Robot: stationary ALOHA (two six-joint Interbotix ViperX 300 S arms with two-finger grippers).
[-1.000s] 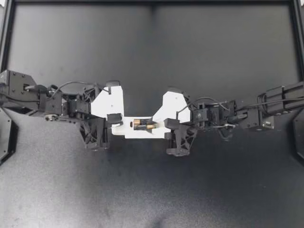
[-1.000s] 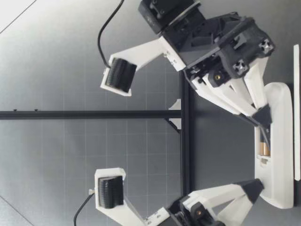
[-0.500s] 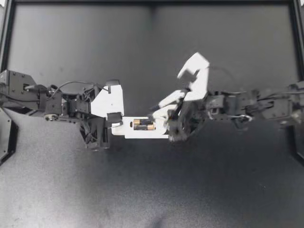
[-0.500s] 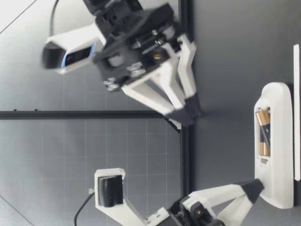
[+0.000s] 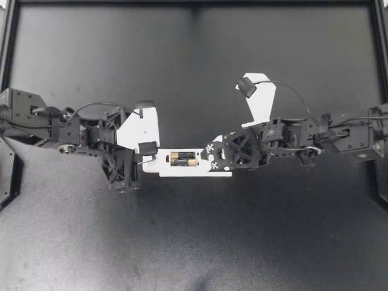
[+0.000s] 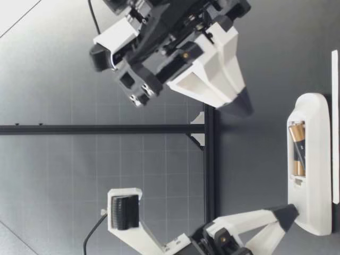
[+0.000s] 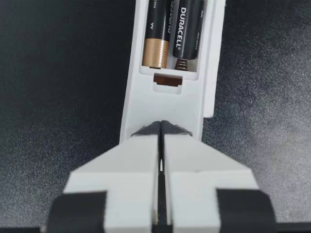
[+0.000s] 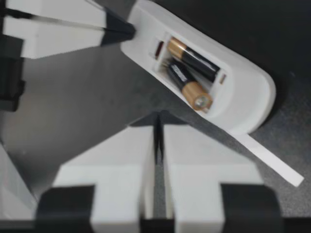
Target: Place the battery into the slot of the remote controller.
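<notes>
Batteries point(image 5: 183, 159) lie side by side in the remote point(image 5: 167, 170) slot, one tilted with its gold end up, long axes along the remote, gold ends opposite. Left gripper point(image 5: 150, 160) fingers together, tips on the remote's end. Right gripper point(image 5: 213, 159) fingers together, raised, empty.

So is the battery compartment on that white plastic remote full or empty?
Full. Two black-and-copper cylindrical batteries lie side by side in the uncovered compartment of the white plastic remote, filling both bays.
</notes>
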